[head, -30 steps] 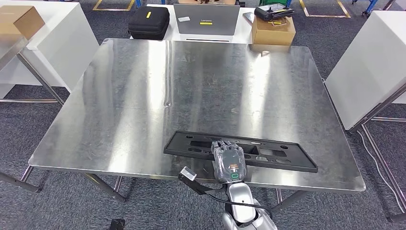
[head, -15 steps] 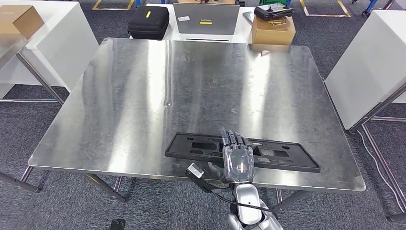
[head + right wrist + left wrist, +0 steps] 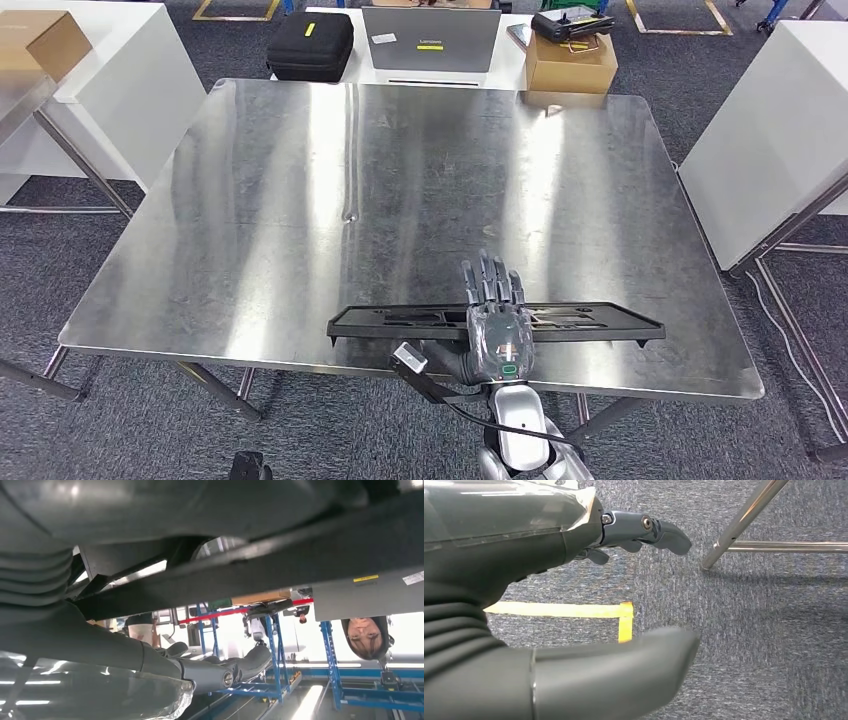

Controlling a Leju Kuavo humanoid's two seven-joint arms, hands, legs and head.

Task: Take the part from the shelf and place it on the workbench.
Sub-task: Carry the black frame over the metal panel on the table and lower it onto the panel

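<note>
Since the earlier frame the black part [image 3: 495, 322] has tipped from lying flat to nearly edge-on, and its near side now sits closer to the desk's front edge at your 6 o'clock. Your right hand [image 3: 497, 335] lies across the middle of the part with its fingers [image 3: 490, 281] stretched straight toward 12 o'clock; the thumb looks to be under the part, but you cannot tell for sure whether it grips or only supports it. Your left hand [image 3: 574, 540] hangs over the carpet, fingers loosely apart, holding nothing. Judged from this, the carry is done and the part still needs to be laid flat and released. The desk [image 3: 300, 200] offers wide bare steel from 10 through 2 o'clock; boxes and a laptop stand beyond its far edge.
</note>
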